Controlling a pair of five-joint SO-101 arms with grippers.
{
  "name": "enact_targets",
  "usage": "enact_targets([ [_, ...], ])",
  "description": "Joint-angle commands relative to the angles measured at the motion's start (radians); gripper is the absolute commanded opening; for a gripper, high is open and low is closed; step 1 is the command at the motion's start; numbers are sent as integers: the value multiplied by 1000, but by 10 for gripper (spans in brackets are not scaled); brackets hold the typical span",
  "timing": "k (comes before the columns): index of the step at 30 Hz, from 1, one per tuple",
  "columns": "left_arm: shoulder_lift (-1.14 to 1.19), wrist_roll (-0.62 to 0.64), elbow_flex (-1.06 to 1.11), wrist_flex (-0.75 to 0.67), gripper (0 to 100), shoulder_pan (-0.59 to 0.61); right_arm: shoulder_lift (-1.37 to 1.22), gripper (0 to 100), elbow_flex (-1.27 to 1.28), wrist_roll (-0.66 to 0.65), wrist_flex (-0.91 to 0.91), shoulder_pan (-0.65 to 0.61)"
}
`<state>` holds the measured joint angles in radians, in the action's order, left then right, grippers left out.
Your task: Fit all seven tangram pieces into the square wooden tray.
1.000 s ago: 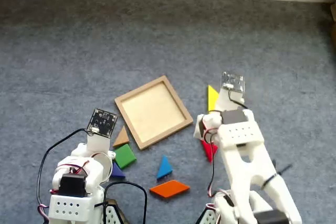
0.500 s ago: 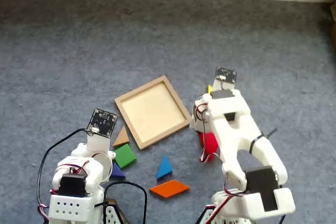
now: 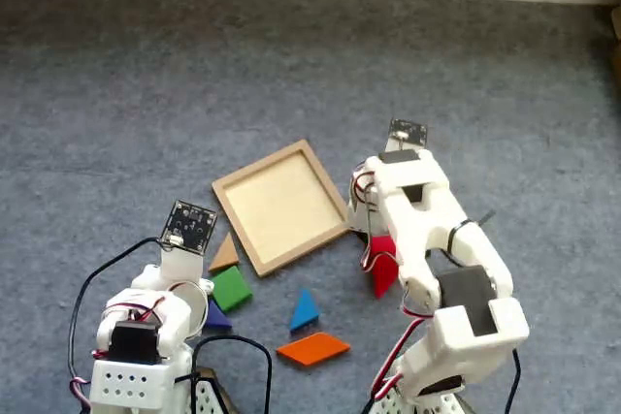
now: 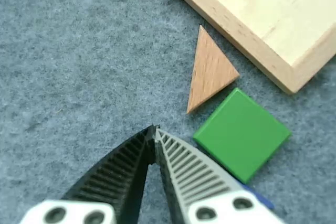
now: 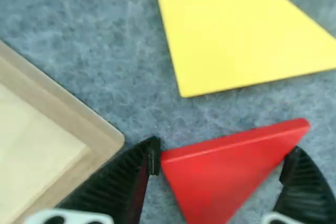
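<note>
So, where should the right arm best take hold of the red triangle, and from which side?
From above: the red triangle lies flat on the carpet, so only its thin side faces can be pinched. Close across its body, away from the sharp corners. The open right end effector straddles it.

The left arm's hand hangs over the grey felt table, its two ribbed fingers meeting at the tips with nothing between them. Just beyond lies a bare wooden triangle, beside a green square. A corner of the wooden tray lies near both. A blue sliver peeks from behind the green square.
</note>
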<state>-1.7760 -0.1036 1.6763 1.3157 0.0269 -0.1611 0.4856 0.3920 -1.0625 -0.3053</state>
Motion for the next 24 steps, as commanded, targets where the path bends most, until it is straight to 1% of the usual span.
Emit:
enact_targets([
  [1,-39,-9,19,3,5,-12,-44,356,-45,6,12,-10],
  [9,-39,-9,19,3,5,-12,-54,354,-39,3,2,10],
  [13,-39,-9,19,3,5,-12,-54,354,-45,2,-71,39],
  [18,-39,-9,19,3,5,-12,-54,354,-45,-86,-102,54],
  [24,-39,-9,19,3,5,-12,-54,353,-45,-97,-99,56],
])
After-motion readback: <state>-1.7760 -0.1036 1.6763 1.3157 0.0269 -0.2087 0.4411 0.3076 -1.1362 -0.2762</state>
